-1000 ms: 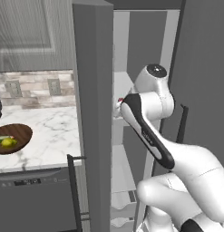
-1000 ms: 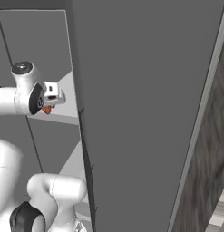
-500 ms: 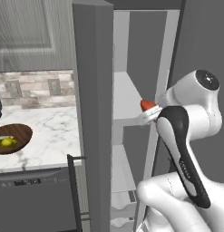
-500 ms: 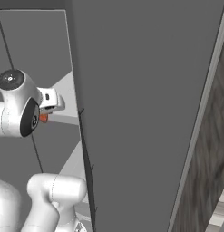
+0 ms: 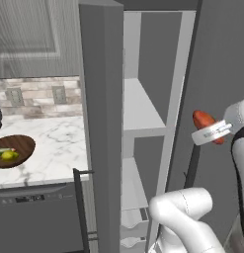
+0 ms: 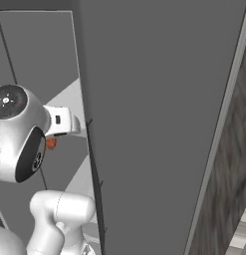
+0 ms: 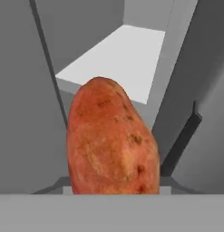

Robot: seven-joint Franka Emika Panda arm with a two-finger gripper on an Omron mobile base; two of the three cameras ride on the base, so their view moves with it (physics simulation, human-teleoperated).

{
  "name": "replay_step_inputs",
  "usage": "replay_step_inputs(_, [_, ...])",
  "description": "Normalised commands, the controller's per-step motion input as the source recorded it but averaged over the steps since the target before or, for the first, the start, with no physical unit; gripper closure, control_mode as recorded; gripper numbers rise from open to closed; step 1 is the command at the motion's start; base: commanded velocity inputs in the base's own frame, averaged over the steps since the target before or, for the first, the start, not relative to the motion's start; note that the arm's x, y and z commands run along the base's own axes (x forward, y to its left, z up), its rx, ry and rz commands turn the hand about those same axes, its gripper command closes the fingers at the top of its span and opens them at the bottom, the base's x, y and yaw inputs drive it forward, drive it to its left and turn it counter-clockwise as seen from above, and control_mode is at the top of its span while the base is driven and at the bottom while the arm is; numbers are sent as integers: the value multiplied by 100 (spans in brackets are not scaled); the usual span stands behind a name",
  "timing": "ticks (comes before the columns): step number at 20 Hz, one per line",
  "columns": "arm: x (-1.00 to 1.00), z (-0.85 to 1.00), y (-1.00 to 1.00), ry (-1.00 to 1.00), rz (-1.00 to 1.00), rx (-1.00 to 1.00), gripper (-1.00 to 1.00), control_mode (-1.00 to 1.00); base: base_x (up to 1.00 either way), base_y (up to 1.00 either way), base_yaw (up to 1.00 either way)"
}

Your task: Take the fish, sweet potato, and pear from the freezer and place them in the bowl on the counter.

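In the hand view the orange-red sweet potato (image 7: pixel 112 141) stands large and close, hiding the fingertips. My gripper (image 5: pixel 209 130) is shut on the sweet potato (image 5: pixel 204 122), holding it in the air right of the freezer's open compartment, in front of a dark grey panel. From the right base view only a bit of the sweet potato (image 6: pixel 51 143) peeks out under the hand (image 6: pixel 67 124). The freezer (image 5: pixel 143 113) stands open, its door (image 5: pixel 100 128) swung out to the left. On the counter (image 5: pixel 49 148), the brown bowl (image 5: pixel 20 144) holds the yellow-green pear (image 5: pixel 8 156) and a slim greenish fish (image 5: pixel 2 149).
The open freezer door stands between my arm and the counter. White shelves (image 5: pixel 139 111) and drawers (image 5: pixel 133 222) sit inside the freezer. A dark bar handle (image 5: pixel 80 207) runs down the door's lower part. A tall dark grey panel (image 6: pixel 154 124) rises close on the right.
The arm has swung to the right, carrying the sweet potato away from the freezer shelves. The hand now sits further right and lower in the left base view.
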Motion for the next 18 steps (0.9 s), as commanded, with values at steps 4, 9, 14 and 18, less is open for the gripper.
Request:
replay_step_inputs(4, [-54,17,-46,-1,-11,20,100,-100,0,0,0])
replay_step_inputs(9, [-30,0,5,-8,-8,20,100,-100,0,0,0])
replay_step_inputs(14, [0,-10,26,-18,-1,16,100,-100,0,0,0])
replay_step_inputs(18, [0,-7,23,-20,0,7,100,-100,0,0,0])
